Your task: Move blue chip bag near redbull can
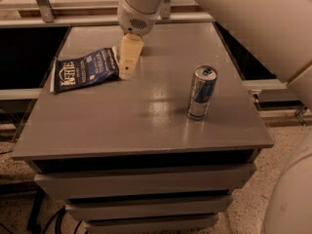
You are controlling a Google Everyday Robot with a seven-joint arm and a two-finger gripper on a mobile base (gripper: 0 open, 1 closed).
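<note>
**Clerk:** Entry one, progress?

**Me:** Nothing delivered yet. The blue chip bag (85, 71) lies at the back-left of the table (146, 126). The redbull can (202, 92) stands upright on the right side, well apart from it. The bag is flat on the top, not lifted.

**Clerk:** Your gripper?

**Me:** My gripper (126, 71) hangs tip-down near the bag's right edge, whether or not touching it I cannot tell. I cannot tell whether it is open or closed either, and I see no hold on the bag.

**Clerk:** Outstanding?

**Me:** By my judgement, everything: take hold, cross the bare middle, and set the bag down near the can without toppling it.

**Clerk:** Entry two, the bag's appearance?

**Me:** One snack bag, dark navy, crinkled, with white lettering at its left end and pale edges. It lies lengthwise across the table, slightly skewed.
</note>
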